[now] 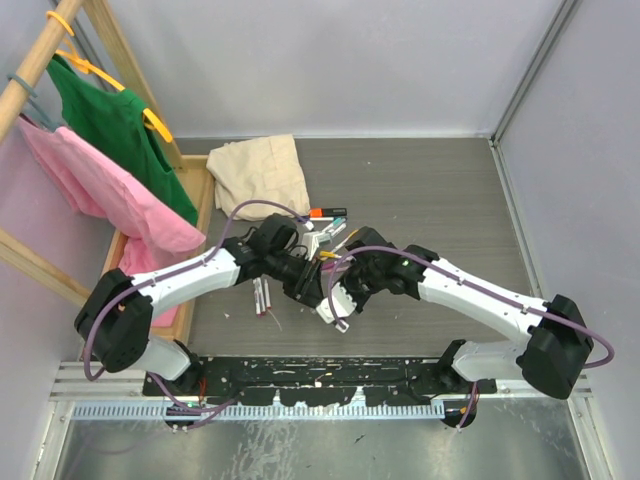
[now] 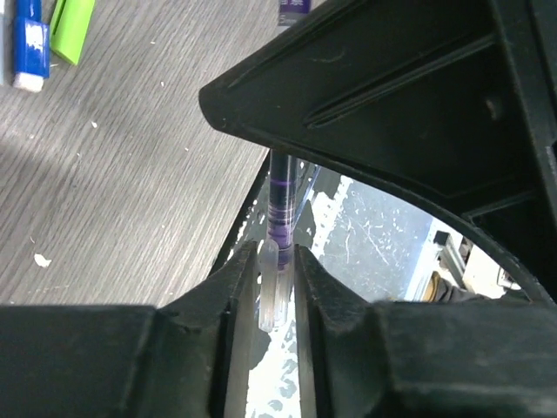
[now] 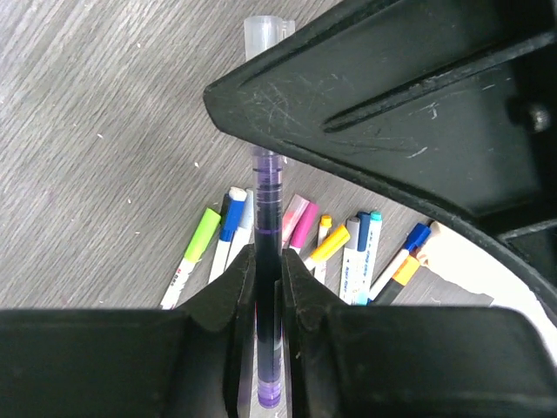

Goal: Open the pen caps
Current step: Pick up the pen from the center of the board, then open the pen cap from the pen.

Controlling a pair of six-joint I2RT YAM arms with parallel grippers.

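A purple pen (image 3: 266, 218) with a see-through cap (image 2: 271, 287) is held between both grippers above the table. My left gripper (image 2: 277, 266) is shut on the clear cap. My right gripper (image 3: 268, 274) is shut on the purple barrel. In the right wrist view the cap's end (image 3: 265, 31) sticks out beyond the left gripper's body. The barrel's end (image 2: 282, 213) meets the cap's mouth; I cannot tell whether it is still seated. In the top view the left gripper (image 1: 306, 276) and right gripper (image 1: 340, 287) meet at the table's middle. Several capped pens (image 3: 331, 242) with green, blue, pink and yellow caps lie below.
Two more pens (image 1: 262, 297) lie left of the grippers. A black marker with an orange cap (image 1: 324, 212) lies by the pen pile (image 1: 332, 228). A beige cloth (image 1: 258, 170) is behind. A wooden rack (image 1: 60, 40) with green and pink garments stands at the far left.
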